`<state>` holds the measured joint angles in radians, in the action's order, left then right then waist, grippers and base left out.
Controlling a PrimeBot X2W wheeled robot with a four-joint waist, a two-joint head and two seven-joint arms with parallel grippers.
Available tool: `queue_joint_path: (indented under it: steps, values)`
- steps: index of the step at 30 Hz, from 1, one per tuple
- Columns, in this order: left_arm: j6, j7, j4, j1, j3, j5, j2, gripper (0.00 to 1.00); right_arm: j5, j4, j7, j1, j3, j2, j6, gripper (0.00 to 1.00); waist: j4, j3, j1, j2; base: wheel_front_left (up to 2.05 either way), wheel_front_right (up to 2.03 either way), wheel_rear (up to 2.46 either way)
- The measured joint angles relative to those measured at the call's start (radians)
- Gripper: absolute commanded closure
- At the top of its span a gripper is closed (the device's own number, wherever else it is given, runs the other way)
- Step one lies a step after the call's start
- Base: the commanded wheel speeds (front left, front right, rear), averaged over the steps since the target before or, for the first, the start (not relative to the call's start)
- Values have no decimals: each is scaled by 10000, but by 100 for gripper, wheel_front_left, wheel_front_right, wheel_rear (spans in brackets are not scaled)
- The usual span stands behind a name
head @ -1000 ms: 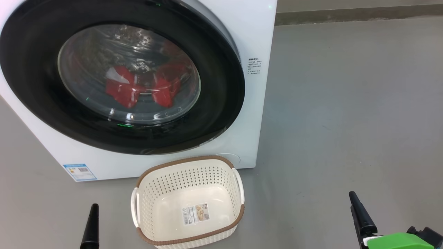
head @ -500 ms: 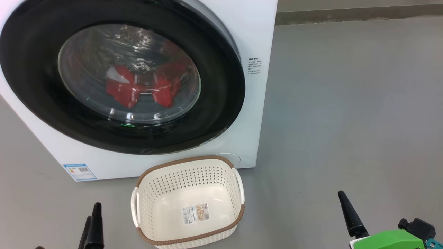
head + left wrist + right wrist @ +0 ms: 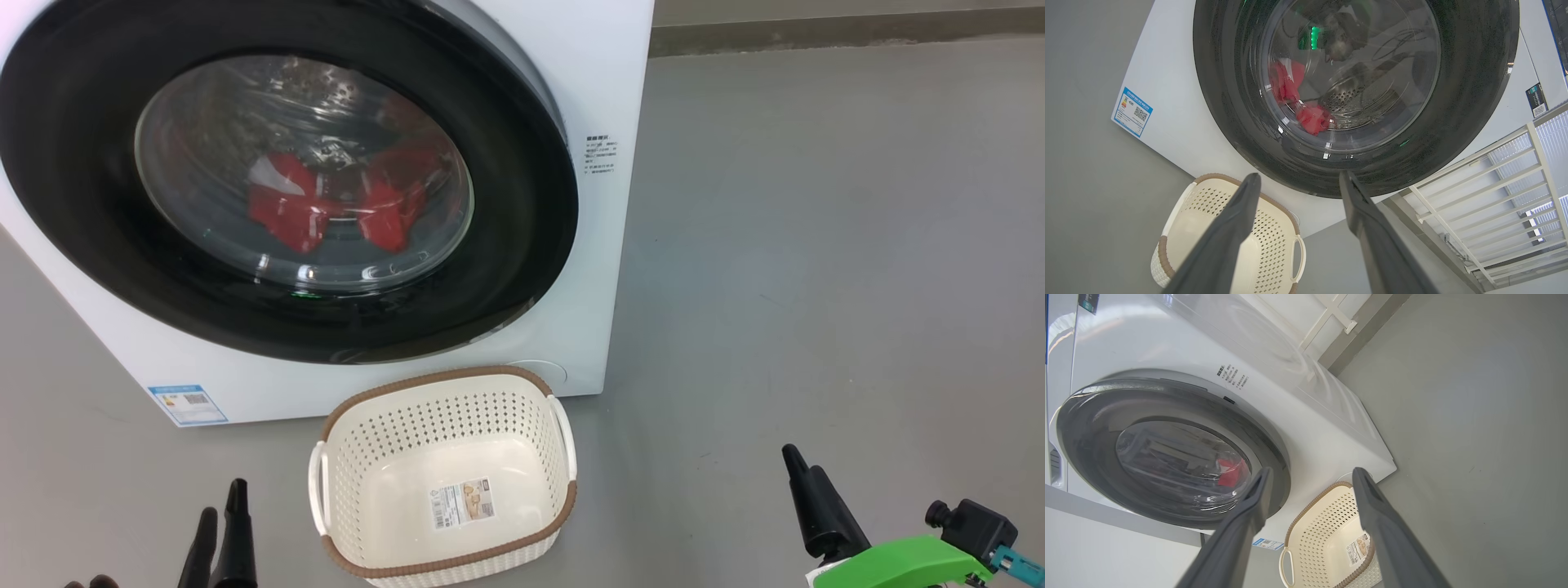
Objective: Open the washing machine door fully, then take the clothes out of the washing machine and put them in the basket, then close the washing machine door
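Note:
The white washing machine (image 3: pixel 608 82) stands in front of me with its black-rimmed door (image 3: pixel 522 204) shut flat against the front. Through the glass I see the red clothes (image 3: pixel 302 208) lying in the drum, also red clothes (image 3: pixel 1312 118) in the left wrist view. The cream basket (image 3: pixel 433 380) sits on the floor just below the door, with a label sticker on its bottom. My left gripper (image 3: pixel 1299 175) is open, low at the left of the basket. My right gripper (image 3: pixel 1312 470) is open too, off to the basket's right; both dark fingers show there. Neither touches anything.
Grey floor (image 3: pixel 816 245) stretches to the right of the machine up to a wall base (image 3: pixel 816 33). A blue label sticker (image 3: pixel 188 406) sits on the machine's lower front. A white barred frame (image 3: pixel 1494 183) stands beside the machine.
My left gripper has edged up and right, so both its fingertips now show. My right gripper has slid left toward the basket. The door stays shut.

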<state>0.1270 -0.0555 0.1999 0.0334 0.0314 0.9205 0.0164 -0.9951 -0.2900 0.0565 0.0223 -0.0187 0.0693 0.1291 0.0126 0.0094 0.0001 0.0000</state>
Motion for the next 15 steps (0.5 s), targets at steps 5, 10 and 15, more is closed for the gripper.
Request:
queue_joint_path:
  steps: [5, 10, 15]
  values:
    - [0, -125, -100, 40, -38, -591, 6, 0, 493, 61, 140, 0, -86, 17, 0, 0, 8, -6, 0, 0, 0, 0, 0]
    - [0, -295, -205, 54, -73, -1158, 10, 0, 938, 138, 261, 1, -155, 48, 0, 0, 26, -2, 0, 0, 0, 0, 0]
    - [2, -441, -305, 78, -121, -1710, 19, 0, 1501, 180, 428, 1, -268, 92, 0, 0, 54, -18, 0, 0, 0, 0, 0]
